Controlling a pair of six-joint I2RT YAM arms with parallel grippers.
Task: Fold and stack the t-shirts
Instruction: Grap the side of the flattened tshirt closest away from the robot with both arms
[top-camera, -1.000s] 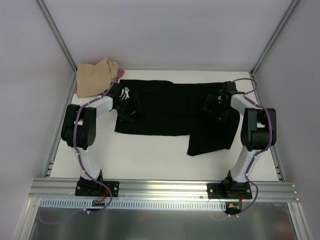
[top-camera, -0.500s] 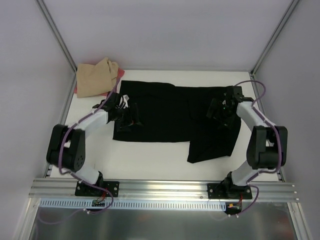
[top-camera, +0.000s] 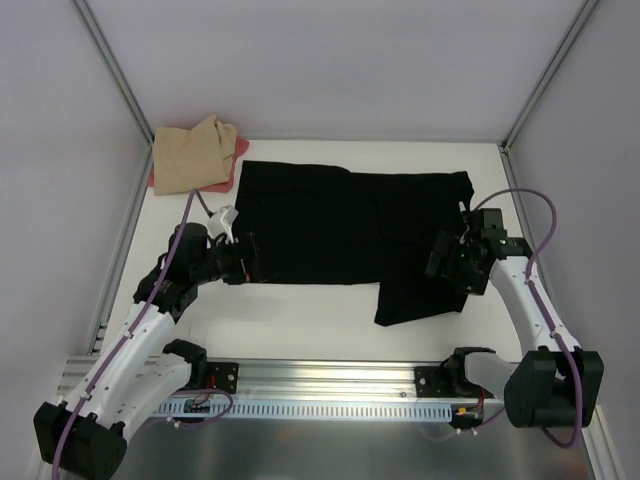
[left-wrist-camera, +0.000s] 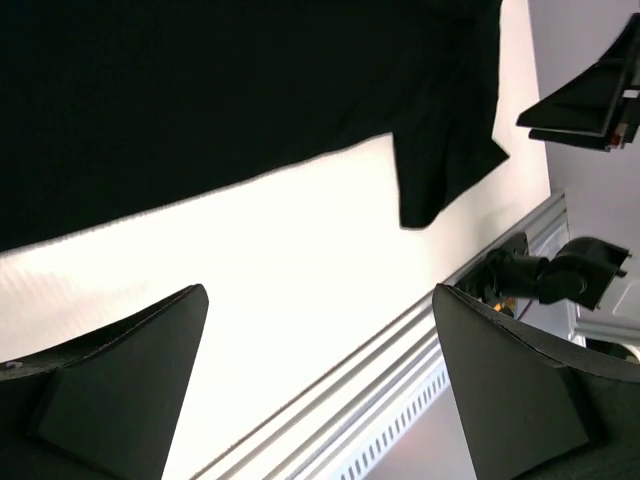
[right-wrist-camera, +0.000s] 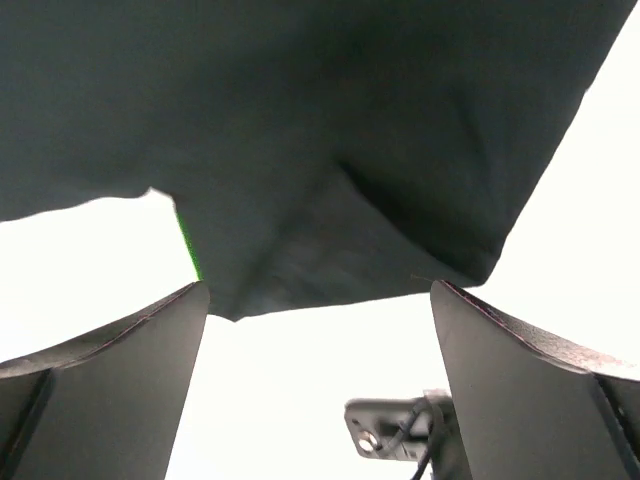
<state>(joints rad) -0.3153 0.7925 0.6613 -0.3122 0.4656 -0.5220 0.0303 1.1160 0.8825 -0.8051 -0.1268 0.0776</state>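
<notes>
here, black t-shirt (top-camera: 340, 225) laid flat (tan shirt (top-camera: 190, 155) bunched far left), both jaws wide open, empty

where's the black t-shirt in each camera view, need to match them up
top external: the black t-shirt lies spread across the middle of the table.
left wrist: it fills the top of the picture.
right wrist: it fills the upper half.
shared landmark: the shirt's flap jutting toward the near edge, seen in all three views.
</notes>
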